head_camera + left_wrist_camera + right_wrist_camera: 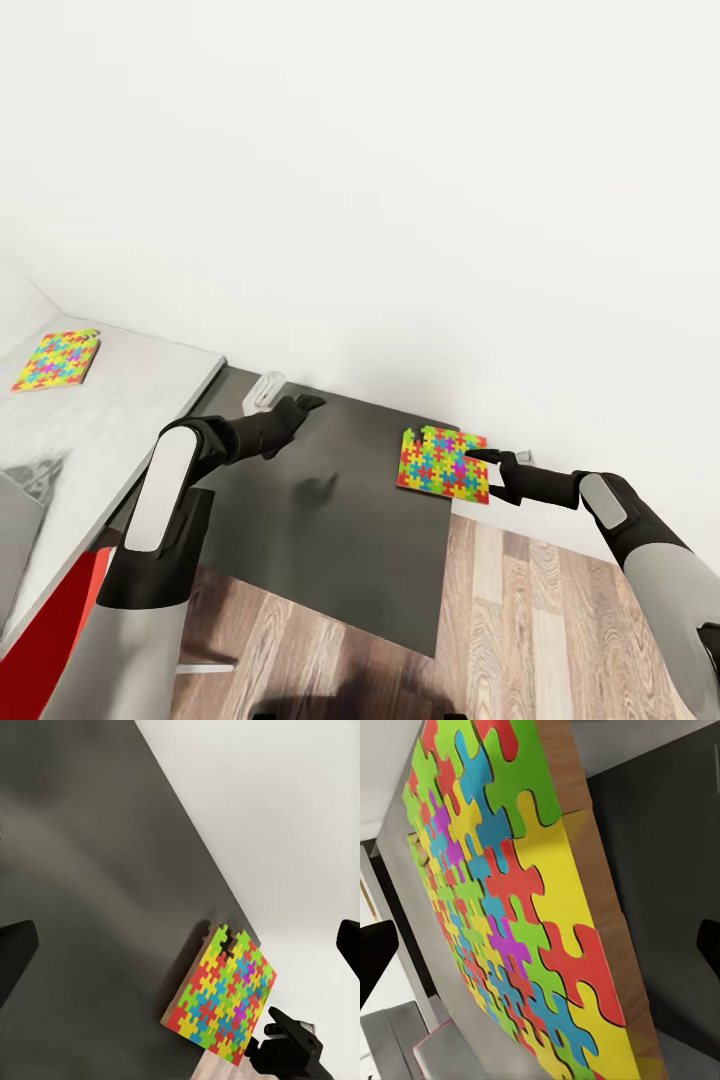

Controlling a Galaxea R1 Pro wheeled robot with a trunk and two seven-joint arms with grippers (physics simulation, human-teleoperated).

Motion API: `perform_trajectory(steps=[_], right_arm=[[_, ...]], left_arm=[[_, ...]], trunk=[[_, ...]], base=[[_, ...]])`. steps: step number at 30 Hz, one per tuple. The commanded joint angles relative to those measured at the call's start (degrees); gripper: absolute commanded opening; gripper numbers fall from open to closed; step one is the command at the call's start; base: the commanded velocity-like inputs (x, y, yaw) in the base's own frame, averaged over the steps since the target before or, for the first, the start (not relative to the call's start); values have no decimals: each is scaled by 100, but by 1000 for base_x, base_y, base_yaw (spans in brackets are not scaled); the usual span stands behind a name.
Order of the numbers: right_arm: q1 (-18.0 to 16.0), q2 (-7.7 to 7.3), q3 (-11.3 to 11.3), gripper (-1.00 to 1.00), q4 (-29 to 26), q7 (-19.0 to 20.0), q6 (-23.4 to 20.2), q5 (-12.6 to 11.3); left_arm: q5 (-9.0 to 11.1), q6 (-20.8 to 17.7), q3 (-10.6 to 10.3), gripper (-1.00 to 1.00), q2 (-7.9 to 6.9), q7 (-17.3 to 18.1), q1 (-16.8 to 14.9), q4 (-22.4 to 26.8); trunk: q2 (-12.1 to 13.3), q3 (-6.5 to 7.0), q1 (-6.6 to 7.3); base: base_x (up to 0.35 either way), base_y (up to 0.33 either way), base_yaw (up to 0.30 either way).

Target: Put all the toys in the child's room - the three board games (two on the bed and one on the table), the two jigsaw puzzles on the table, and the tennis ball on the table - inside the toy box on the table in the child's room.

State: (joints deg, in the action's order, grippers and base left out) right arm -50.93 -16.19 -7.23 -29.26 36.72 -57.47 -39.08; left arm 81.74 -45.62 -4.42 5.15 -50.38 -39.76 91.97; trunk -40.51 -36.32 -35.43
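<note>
Head view: right end effector (492, 470) stood spread wide at the jigsaw puzzle (443, 462) edge on the dark cabinet (330, 520).
Advice: close squarely across its thin edge.

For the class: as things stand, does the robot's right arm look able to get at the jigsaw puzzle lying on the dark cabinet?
Probably yes: the right gripper is open at the edge of the jigsaw puzzle on the dark cabinet, with nothing between them.

Matt printed jigsaw puzzle (510, 915) with wood-look edge, on matt dark cabinet top (330, 530).

table (120, 400): jigsaw puzzle (57, 360) | dark cabinet (330, 520): second puzzle (443, 463)
</note>
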Motion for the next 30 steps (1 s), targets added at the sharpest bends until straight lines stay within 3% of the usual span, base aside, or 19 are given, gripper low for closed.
perform_trajectory(steps=[1, 30], right_arm=[[-2, 2, -24, 100, 1, 36, -27, 42], [2, 4, -24, 100, 0, 41, -17, 46]], left_arm=[[52, -6, 3, 100, 2, -60, -5, 6], [52, -6, 3, 100, 3, -60, -5, 6]], trunk=[[-5, -5, -1], [-5, -3, -1]], base=[[0, 0, 20], [0, 0, 4]])
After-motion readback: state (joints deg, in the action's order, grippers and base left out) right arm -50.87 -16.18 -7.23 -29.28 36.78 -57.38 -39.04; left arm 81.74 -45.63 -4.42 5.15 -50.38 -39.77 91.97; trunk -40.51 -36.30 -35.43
